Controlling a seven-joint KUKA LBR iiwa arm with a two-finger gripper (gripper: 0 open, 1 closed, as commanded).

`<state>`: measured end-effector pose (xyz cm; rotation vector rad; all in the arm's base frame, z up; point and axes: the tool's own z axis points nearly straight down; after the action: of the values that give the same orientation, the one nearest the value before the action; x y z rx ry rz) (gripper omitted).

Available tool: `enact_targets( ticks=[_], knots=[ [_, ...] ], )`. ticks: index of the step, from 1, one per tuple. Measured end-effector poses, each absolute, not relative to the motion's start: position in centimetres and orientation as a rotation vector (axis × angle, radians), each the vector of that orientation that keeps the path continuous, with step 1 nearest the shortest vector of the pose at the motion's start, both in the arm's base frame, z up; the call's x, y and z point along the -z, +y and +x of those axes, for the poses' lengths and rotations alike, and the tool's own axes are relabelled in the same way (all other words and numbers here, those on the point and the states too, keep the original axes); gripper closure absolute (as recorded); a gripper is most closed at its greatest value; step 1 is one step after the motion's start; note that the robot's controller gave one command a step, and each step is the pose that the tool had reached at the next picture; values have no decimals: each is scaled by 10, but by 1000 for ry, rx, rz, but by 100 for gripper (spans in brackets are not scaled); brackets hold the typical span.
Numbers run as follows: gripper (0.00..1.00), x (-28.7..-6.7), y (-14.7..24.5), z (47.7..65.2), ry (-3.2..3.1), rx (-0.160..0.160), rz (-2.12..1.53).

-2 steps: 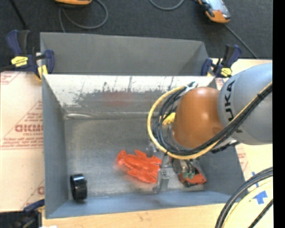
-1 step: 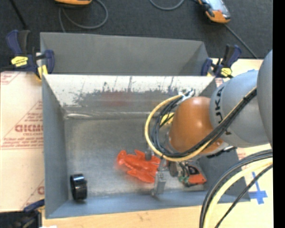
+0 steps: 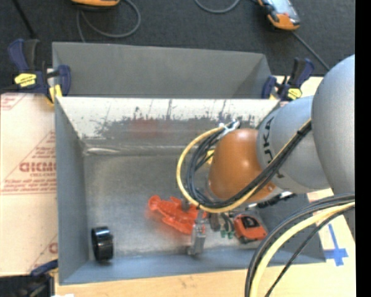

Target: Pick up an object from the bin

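A red-orange plastic object of irregular, jagged shape [image 3: 170, 210] is seen lying on the floor of the grey metal bin [image 3: 111, 178], towards the near wall and about midway along it. It lies just beside the gripper [image 3: 198, 240], on the view's left of it and slightly farther from the near wall. Its closest end is met by the gripper's grey metal tip, though whether the 2 are touching cannot be told.

The gripper is lowered close to the bin floor, just short of the near wall. Whether it is released or clenched cannot be told, and nothing is seen to be grasped in it.

On the view's right of the gripper, near it, a small orange and black boxy object [image 3: 252, 228] is seen. Between that object and the gripper some small green pieces [image 3: 225, 231] are partly hidden under the wrist. Well apart from the gripper, far to the view's left in the near corner, 1 short black cylinder [image 3: 102, 243] is found lying alone.

Above the gripper, the wrist is covered by a rounded orange cover [image 3: 232, 159], around which yellow and black cables [image 3: 187, 166] are looped. On the grey arm [image 3: 297, 147] the black letters "UKA" can be read.
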<state>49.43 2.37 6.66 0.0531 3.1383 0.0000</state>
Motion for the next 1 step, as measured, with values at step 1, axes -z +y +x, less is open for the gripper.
enact_targets(
  ticks=[1],
  knots=[
    [100, -74, 34, 515, 3135, -2, 33]
  ],
)
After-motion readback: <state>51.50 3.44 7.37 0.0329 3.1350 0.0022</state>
